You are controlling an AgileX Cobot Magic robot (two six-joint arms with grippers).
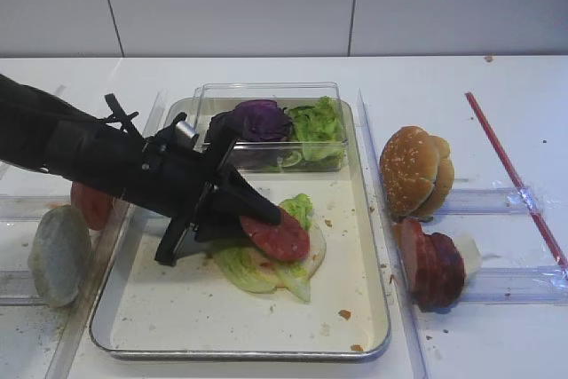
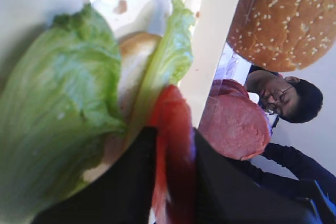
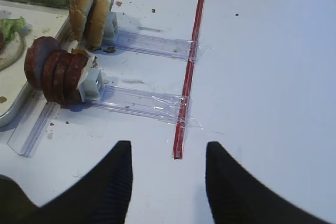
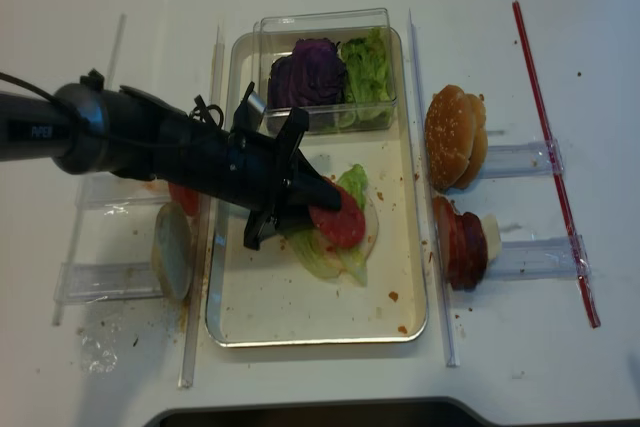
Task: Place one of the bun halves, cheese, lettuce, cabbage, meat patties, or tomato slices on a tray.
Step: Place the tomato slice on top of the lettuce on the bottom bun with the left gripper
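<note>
Red and thin, a tomato slice (image 2: 172, 156) sat edge-on between the dark fingers (image 2: 118, 182) of the left gripper (image 1: 253, 216), which stood narrowly apart with the slice touching both. Whether they pressed it or had just let go could not be told. In the high views the slice lay tilted on a stack inside the tray (image 1: 160, 326): lettuce (image 1: 244, 268) beneath it, and a pale bun base (image 1: 315, 246) showing just past the fingertips. A second green leaf (image 1: 300, 209) stood just beyond the slice. Behind the left gripper's wrist, outside the tray's rim, another tomato slice (image 1: 91, 206) and a pale round of cheese stood upright in a clear rack.

Farther from those fingers, at the tray's back end, a clear plastic box (image 1: 266, 90) held purple cabbage (image 1: 259, 120) beside more lettuce.

Wide apart and holding nothing, the right gripper (image 3: 168, 177) hung over bare white table (image 3: 273, 77). A red strip (image 3: 190, 66) ran away from the gap between its fingers. Ahead and to the left of them, meat patties (image 3: 55, 74) stood on edge at the end of a clear rack (image 3: 136, 100); beyond those, sesame bun halves (image 3: 92, 6) stood likewise on a second rack.
</note>
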